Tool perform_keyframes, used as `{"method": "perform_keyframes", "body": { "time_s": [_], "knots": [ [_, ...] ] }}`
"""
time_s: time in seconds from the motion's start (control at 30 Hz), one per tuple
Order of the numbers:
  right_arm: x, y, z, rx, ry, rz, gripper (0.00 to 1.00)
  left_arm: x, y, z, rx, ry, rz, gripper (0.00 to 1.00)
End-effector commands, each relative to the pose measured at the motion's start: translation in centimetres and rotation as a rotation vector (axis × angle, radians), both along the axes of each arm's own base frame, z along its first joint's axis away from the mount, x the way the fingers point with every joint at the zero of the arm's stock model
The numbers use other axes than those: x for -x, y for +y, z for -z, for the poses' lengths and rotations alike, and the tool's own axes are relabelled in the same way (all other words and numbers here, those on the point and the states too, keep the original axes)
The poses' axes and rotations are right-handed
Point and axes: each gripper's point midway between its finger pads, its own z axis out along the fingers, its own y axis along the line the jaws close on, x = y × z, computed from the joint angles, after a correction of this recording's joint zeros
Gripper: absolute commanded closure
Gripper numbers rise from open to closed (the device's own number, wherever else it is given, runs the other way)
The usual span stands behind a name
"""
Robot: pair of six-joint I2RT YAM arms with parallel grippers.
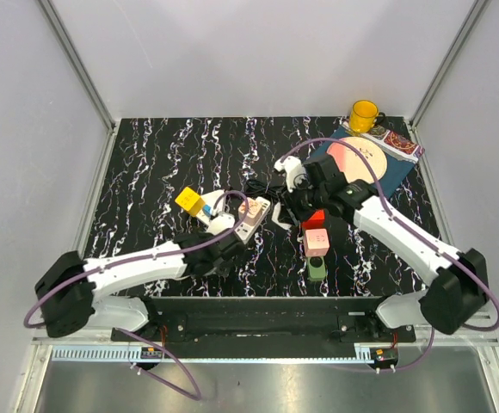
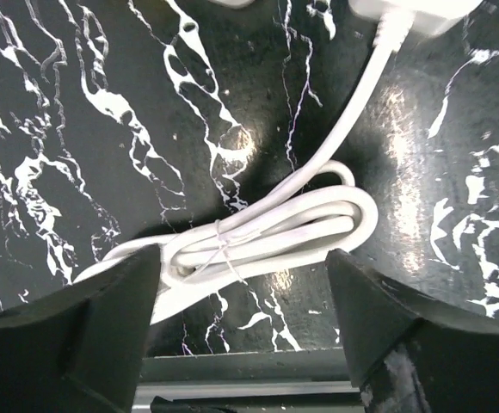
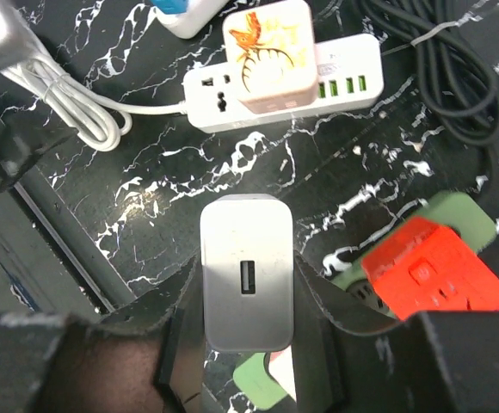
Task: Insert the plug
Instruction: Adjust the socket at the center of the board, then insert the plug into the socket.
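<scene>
Jaws of my right tool (image 3: 248, 335) were closed partway on the grey charger plug (image 3: 247, 258), its USB port facing the wrist camera. I held it over the desk (image 3: 146, 194), to the right of the white power strip (image 3: 211, 96), which carried a lizard-printed adapter (image 3: 267, 56). My left tool (image 2: 243, 292) stood open, gripping nothing, over the coiled white cable (image 2: 275, 228).
</scene>
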Motion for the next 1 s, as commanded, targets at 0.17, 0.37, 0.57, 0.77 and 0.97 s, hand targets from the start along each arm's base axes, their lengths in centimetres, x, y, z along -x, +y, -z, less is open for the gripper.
{"method": "perform_keyframes", "body": {
  "time_s": [0.17, 0.37, 0.57, 0.77, 0.97],
  "knots": [
    [-1.9, 8.5, -1.4, -0.013, -0.191, -0.231, 1.00, -3.1, 1.2, -9.7, 0.312, -0.339, -0.122, 0.06],
    [-2.5, 11.6, 0.9, 0.051, -0.228, -0.259, 1.00, -5.3, 5.7, -17.1, 0.438, -0.582, -0.186, 0.04],
    [-3.2, 13.2, 3.4, 0.102, -0.259, -0.271, 1.00, -7.4, 9.1, -20.8, 0.373, -0.723, -0.222, 0.02],
    [-4.0, 13.4, 5.1, 0.124, -0.283, -0.231, 1.00, -9.0, 11.9, -20.0, 0.309, -0.817, -0.304, 0.01],
    [-4.2, 13.5, 6.2, 0.129, -0.265, -0.224, 1.00, -9.1, 13.0, -19.1, 0.314, -0.821, -0.344, 0.01]
  ]
}}
